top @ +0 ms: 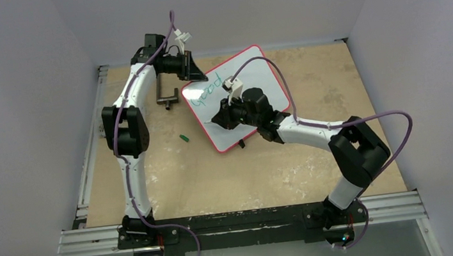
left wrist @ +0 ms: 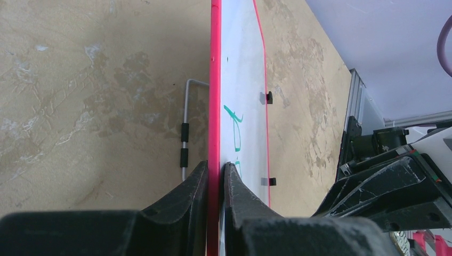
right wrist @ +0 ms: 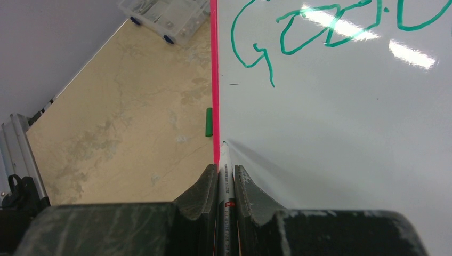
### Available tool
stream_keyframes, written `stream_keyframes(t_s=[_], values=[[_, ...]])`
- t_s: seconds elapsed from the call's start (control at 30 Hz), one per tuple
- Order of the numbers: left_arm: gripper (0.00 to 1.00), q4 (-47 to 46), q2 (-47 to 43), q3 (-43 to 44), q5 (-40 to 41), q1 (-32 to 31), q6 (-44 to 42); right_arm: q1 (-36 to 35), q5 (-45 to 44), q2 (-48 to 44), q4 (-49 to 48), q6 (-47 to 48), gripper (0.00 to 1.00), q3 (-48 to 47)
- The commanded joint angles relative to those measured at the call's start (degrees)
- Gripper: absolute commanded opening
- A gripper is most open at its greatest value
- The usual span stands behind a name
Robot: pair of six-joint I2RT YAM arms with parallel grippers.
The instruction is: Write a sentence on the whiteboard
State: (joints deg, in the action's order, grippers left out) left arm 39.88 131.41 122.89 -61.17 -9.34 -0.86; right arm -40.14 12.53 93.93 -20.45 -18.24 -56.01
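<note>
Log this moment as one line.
left gripper: shut on whiteboard frame | right gripper: shut on marker, tip by frame | sentence: "Good" visible

Robotics lab bench, walled in as a test cell.
You can tell by the left arm (top: 125, 123) and right arm (top: 314, 132) bolted to an aluminium rail (top: 394, 207) at the near edge, the purple cable (top: 411, 123) looping off them, the stained tan tabletop (top: 216, 174), and the plain pale walls (top: 14, 94) closing in three sides.

counts — whiteboard (top: 266, 78) 1 | marker (right wrist: 224, 166) 1 | green cap (top: 183, 137) 1 | metal bracket (top: 168, 98) 1 | clip feet (left wrist: 269, 97) 2
</note>
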Motion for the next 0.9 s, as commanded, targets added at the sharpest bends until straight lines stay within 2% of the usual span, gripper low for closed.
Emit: stream_keyframes(t_s=[0.0,0.87], values=[[0.0,-1.94,-3.01,-0.89,1.05,-0.94,-2.5,-0.37,-1.49,0.62,-1.14,1.4,0.0,-2.77],[0.0,-2.75,-3.88,-2.04,0.96,-0.94,-2.62,-0.37,-12.37,0.34,5.85,3.97,0.0,-4.84]])
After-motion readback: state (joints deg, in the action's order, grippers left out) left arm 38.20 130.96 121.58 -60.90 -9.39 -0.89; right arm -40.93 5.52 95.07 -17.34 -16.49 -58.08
